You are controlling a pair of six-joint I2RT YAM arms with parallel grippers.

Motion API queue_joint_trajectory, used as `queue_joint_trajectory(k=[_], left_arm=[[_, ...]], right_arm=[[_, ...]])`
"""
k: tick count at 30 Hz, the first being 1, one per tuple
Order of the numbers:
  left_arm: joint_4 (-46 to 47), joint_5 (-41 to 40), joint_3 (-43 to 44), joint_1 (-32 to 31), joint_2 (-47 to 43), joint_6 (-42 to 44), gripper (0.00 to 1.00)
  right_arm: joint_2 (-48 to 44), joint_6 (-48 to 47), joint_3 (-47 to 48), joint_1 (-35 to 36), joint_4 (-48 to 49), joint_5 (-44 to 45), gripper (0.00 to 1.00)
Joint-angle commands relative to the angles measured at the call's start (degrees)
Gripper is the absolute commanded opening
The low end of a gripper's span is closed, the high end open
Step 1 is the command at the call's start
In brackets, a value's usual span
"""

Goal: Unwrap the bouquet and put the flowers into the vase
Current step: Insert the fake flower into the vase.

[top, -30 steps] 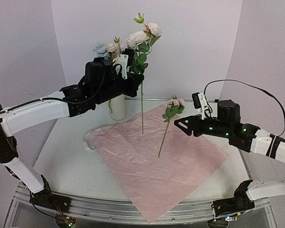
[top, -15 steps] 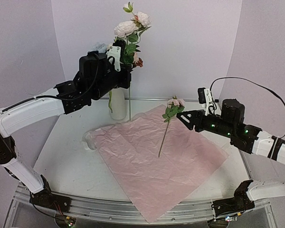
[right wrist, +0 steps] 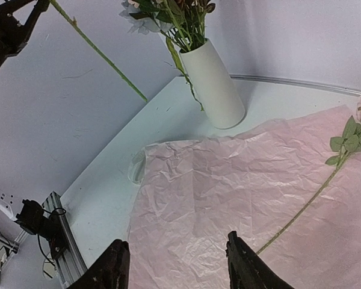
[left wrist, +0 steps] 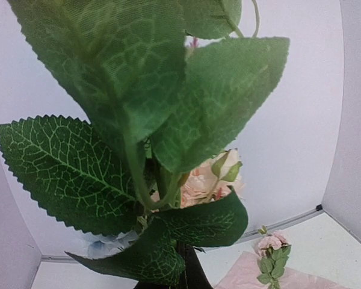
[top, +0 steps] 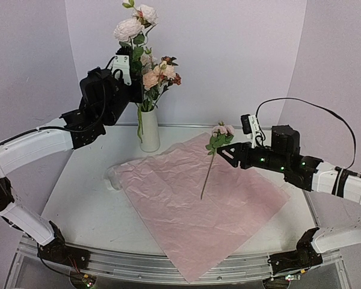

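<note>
Paper (top: pixel 192 205) lies unwrapped, flat across table (top: pixel 84 205). Vase (top: pixel 149 137) near rear left edge already holds several flowers (top: pixel 159 75). Left gripper (top: pixel 134 84) clenched on cream-rose stem (top: pixel 130 28), raised beside vase, not yet in. Right gripper (top: pixel 225 155) released, near last stem (top: pixel 207 174) on paper.

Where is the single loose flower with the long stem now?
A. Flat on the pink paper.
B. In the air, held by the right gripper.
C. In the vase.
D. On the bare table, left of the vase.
A: the loose flower lies flat on the pink paper, apart from the vase, and the right gripper is open, not holding it.
</note>
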Motion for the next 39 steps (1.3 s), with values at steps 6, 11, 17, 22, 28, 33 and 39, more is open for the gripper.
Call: queue_joint_trajectory(k=[6, 11, 17, 22, 28, 33, 39], left_arm=[[20.12, 4.95, -1.23, 6.37, 1.69, 1.90, 0.00], [22.88, 5.79, 1.09, 6.65, 5.91, 3.10, 0.00], [24.72, 6.79, 2.60, 6.71, 9.10, 4.97, 0.00], [27.12, 6.90, 3.82, 6.72, 11.35, 8.57, 0.00], [28.18, 7.55, 5.45, 6.77, 12.44, 10.59, 0.00], [28.66, 7.60, 6.73, 6.81, 13.44, 12.74, 0.00], [29.13, 7.74, 7.50, 6.88, 14.33, 14.67, 0.00]], right_arm=[[-0.65, -1.37, 3.46, -0.01, 3.40, -1.01, 0.55], [-1.43, -1.70, 3.09, -0.01, 3.33, -0.21, 0.55], [-3.70, -2.08, 1.73, -0.01, 3.10, 1.02, 0.55], [-5.02, -2.44, 1.21, 0.00, 2.99, 1.30, 0.55], [-5.41, -2.88, 1.55, -0.01, 2.53, 1.86, 0.55], [-4.95, -3.06, 1.93, -0.01, 2.18, 1.51, 0.55], [-4.71, -2.85, 1.83, -0.01, 2.09, 1.66, 0.55]])
